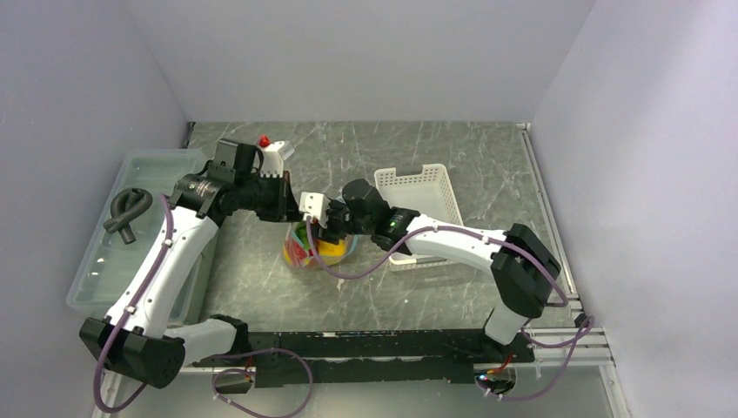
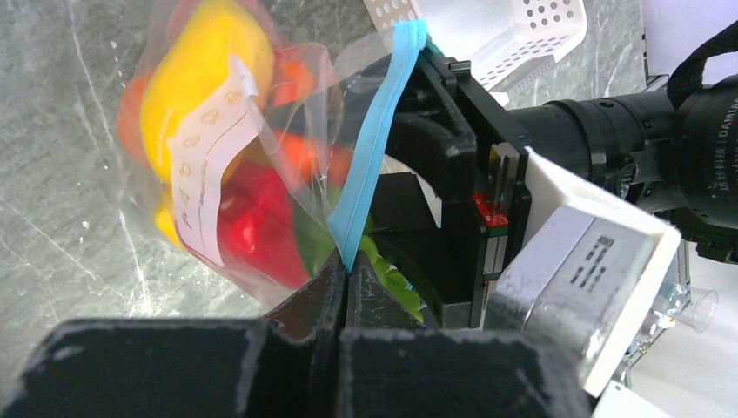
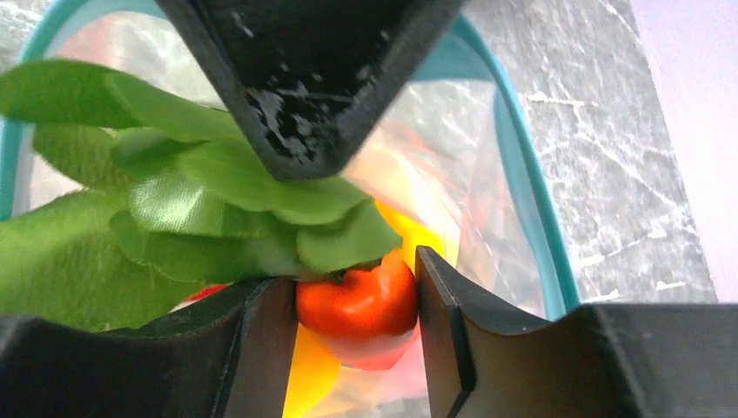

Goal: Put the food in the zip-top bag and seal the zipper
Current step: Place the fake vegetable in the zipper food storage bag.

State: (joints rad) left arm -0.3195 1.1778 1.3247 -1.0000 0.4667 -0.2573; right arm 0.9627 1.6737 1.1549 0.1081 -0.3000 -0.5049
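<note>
- The right gripper point(image 3: 352, 300) reaches into the mouth of the zip-top bag point(image 1: 315, 251). Its jaws are partly apart on either side of a red-orange piece point(image 3: 361, 309); I cannot tell whether they clamp it.
- A green leafy piece point(image 3: 165, 209) lies over that opening, cut off at the frame's left.
- The left gripper point(image 2: 346, 277), at the bag's left edge, has its fingers pressed together, pinching the zipper point(image 2: 372, 144).
- Inside the bag, a yellow fruit point(image 2: 200, 78) and a red pepper point(image 2: 252, 218) show blurred through the plastic.
- Beyond the bag to the right, a white perforated basket point(image 1: 418, 187) is partly hidden by the right arm.
</note>
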